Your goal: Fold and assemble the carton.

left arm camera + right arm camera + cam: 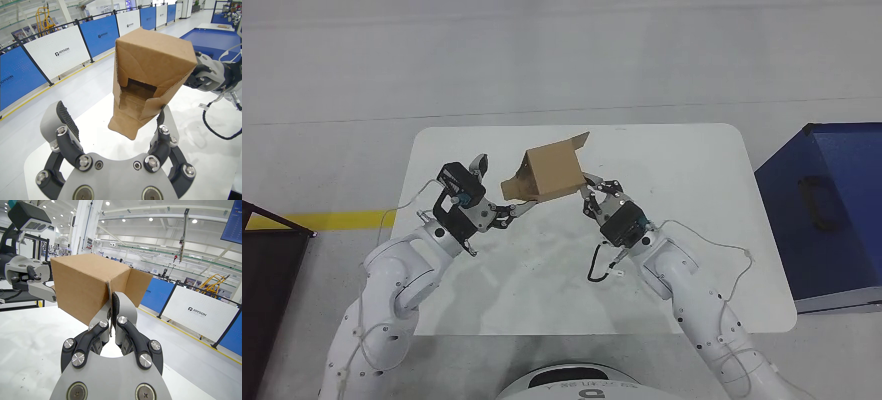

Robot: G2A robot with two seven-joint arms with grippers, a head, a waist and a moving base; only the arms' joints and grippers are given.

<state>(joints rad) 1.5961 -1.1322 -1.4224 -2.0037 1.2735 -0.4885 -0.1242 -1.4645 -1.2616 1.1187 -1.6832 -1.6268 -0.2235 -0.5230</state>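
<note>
Top view: carton [554,168] held aloft over the bench [542,290], between the two arms and clear of the surface. Right gripper [111,299]: fingers [123,306] pressed together on a single wall edge at one corner of the carton. Left gripper [112,111]: fingers spread wide at the opposite, open end, with one tip touching a loose end flap and the other well apart from the cardboard. Likely hazard: the whole carton hangs from that one thin pinch, so a push on the flap may pivot it or pull it free (a drop to the bench would follow). A flap folded out of order may also spring back or crease. Contents: the interior, seen through the part-closed end, appears empty. A blue bin [832,210] stands beside the bench; its contents cannot be made out.
</note>
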